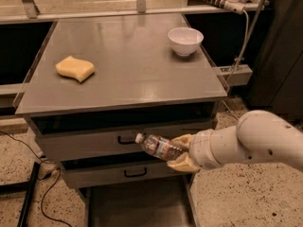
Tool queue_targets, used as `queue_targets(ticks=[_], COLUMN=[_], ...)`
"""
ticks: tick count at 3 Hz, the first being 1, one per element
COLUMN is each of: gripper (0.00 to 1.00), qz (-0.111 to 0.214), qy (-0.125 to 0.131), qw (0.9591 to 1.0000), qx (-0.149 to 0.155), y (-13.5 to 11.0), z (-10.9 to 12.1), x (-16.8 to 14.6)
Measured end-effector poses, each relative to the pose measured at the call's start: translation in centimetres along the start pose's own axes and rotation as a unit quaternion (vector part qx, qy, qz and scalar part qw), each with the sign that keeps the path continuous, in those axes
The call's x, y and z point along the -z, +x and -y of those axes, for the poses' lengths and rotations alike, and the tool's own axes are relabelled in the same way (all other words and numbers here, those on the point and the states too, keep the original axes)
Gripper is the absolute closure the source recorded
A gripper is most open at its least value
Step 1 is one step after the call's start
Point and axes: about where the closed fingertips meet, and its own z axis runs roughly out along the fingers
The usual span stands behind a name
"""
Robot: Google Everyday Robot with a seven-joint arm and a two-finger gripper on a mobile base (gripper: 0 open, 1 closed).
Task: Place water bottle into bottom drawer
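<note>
My gripper (182,152) is shut on the water bottle (158,146), a small clear ribbed bottle with a white cap and a reddish label. The bottle lies nearly level, cap to the left, in front of the two closed drawer fronts. My white arm (251,143) comes in from the right. The bottom drawer (137,207) is pulled out low at the bottom of the view. Its dark flat floor lies below and a little left of the bottle.
The grey cabinet top (128,65) carries a yellow sponge (75,68) at the left and a white bowl (185,40) at the back right. Two drawer fronts with black handles (127,140) are closed. Cables (45,193) lie on the speckled floor at the left.
</note>
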Motion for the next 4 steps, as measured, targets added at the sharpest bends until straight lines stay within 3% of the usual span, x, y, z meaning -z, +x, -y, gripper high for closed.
queue_targets(ticks=[2,3,4], gripper=[1.00,1.00,1.00], qz=[0.017,0.042,0.042], qy=[0.012,-0.013,-0.013], qw=[0.9998,0.9989,0.9989], qx=[0.002,-0.013,-0.013], y=[5.5,8.9,8.9], z=[-1.4,-2.3,-2.3], x=[-5.6,-9.1,-9.1])
